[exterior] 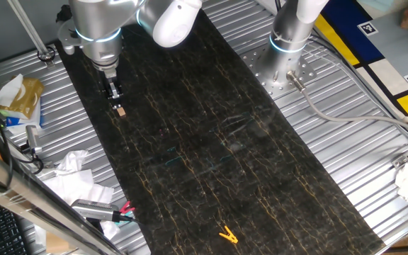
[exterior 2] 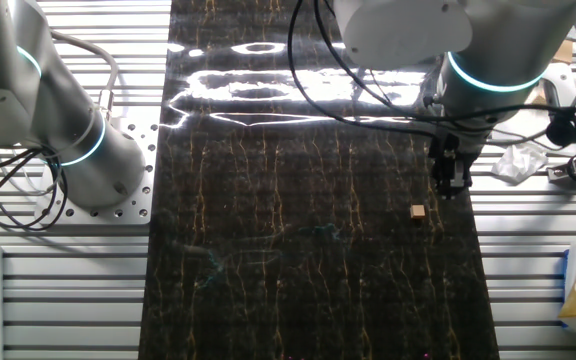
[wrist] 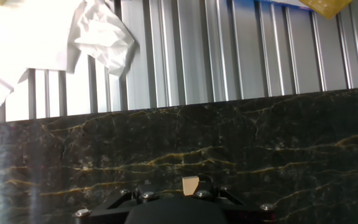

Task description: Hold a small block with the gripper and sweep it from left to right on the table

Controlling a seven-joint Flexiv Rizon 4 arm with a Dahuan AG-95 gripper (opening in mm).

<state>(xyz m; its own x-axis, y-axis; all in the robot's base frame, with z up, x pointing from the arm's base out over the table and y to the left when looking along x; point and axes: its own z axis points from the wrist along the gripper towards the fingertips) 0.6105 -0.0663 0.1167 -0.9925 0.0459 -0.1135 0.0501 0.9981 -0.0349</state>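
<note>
— Where, the small block (exterior 2: 418, 212)?

— Flat on the table (exterior 2: 298, 260), the dark slab with gold veins, close to one long edge. Loose, by the look of the other fixed view: clear of the fingers, with bare slab between. Tan, tiny beside the hardware.

— And the gripper (exterior 2: 452, 178)?

— Well above the block, pointing down under the glowing blue ring. Nothing gripped, as far as visible. From one fixed view, almost directly over the cube, fingertips seemingly near its top, but not touching.

— Wide or narrow?

— Open, but how wide, cannot tell. Black fingers against black stone in both fixed views, width of the gap not readable. From the hand view, only the dark body along the bottom margin, with the cube poking up above its middle.

— Beyond the cube in that view?

— More veined slab, then its edge, then ribbed metal (wrist: 229, 56) and crumpled white paper (wrist: 101, 37) at upper left.

— Anything else about?

— A second silver arm (exterior: 292, 28) upright on a bolted plate across the slab, well apart. A yellow clip (exterior: 227, 235) far down the slab, at the other end from the block.
</note>
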